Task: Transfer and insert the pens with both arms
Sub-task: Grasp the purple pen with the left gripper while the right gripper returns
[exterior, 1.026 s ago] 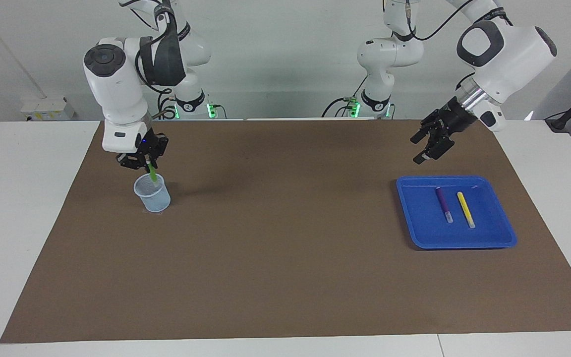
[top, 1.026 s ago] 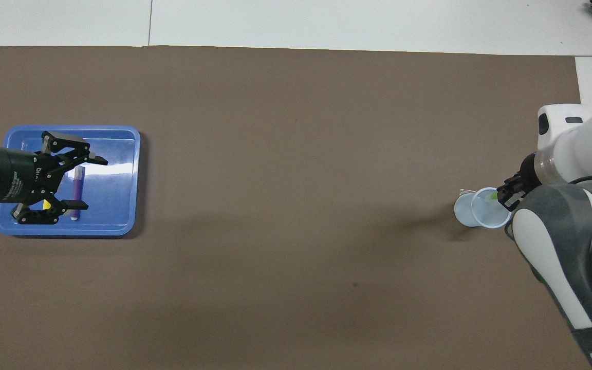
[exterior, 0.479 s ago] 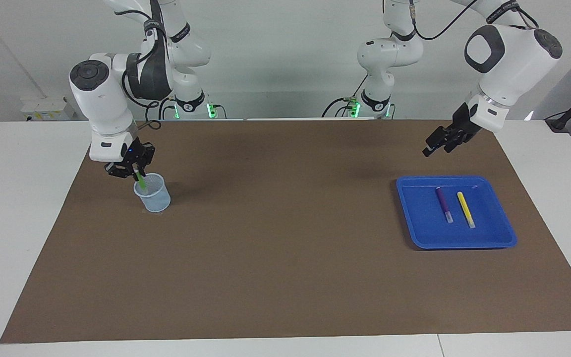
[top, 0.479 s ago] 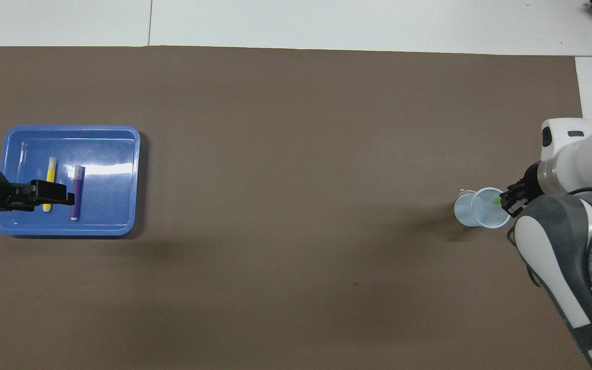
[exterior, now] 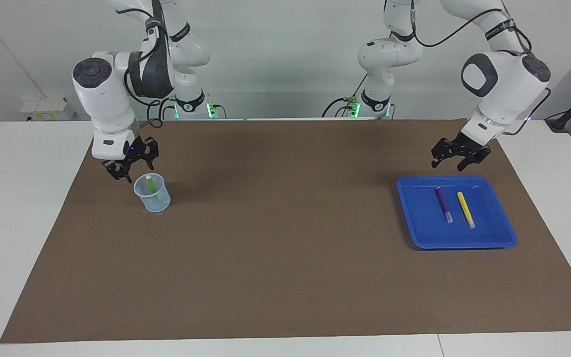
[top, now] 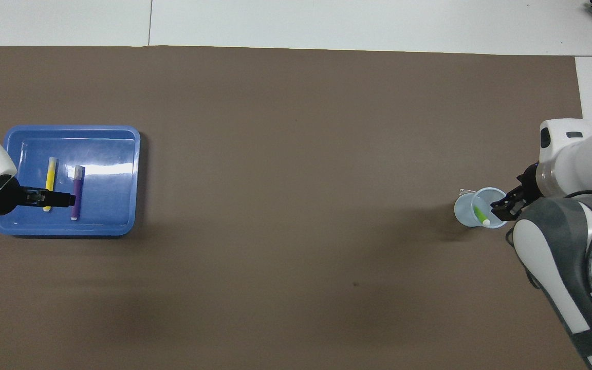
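Black fingers of the right gripper [exterior: 132,171] stood spread just above the rim of the clear cup [exterior: 152,193] at the right arm's end of the table, holding nothing. The green pen [exterior: 151,185] leaned inside that cup, pale end up. At the left arm's end, the left gripper [exterior: 459,157] hung with its jaws apart over the edge of the blue tray [exterior: 493,238] nearer the robots. Inside the tray, on the brown mat [exterior: 285,258], the purple pen [exterior: 443,204] and yellow pen [exterior: 465,209] lay side by side, not touching.
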Robot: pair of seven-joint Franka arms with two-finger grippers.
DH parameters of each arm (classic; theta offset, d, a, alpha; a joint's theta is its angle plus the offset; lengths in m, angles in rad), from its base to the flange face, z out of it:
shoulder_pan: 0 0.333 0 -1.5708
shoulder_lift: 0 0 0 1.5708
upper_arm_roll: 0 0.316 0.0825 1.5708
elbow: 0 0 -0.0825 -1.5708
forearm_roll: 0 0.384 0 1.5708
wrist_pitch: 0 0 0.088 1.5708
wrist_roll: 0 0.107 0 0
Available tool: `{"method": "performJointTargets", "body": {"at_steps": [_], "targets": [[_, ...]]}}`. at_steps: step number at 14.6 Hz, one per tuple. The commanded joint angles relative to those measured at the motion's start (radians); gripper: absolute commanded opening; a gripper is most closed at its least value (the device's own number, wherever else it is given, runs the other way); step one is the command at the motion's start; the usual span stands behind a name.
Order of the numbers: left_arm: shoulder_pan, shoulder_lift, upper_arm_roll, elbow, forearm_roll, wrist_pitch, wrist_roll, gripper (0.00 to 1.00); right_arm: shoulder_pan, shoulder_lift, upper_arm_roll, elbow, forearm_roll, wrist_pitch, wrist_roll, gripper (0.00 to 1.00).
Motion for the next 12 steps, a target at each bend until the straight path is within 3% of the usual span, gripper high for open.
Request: {"method": "performJointTargets", "body": {"at_steps": [1,9,12], "targets": [[0.012,0.048,-0.009,-0.008,0.022,0.073,0.054,0.81,-0.013,-0.026,0.011,-0.025,0.051,-0.009,-0.001,0.80],[0.012,0.190,-0.009,-0.004,0.091,0.285,0.074,0.79,0.022,-0.028,0.018,-0.006,0.220,-0.097,0.190,0.81],[0.022,0.220,-0.009,-0.001,0.091,0.326,0.074,0.77,0.022,-0.029,0.081,-0.005,0.327,-0.095,0.259,0.81]]}}
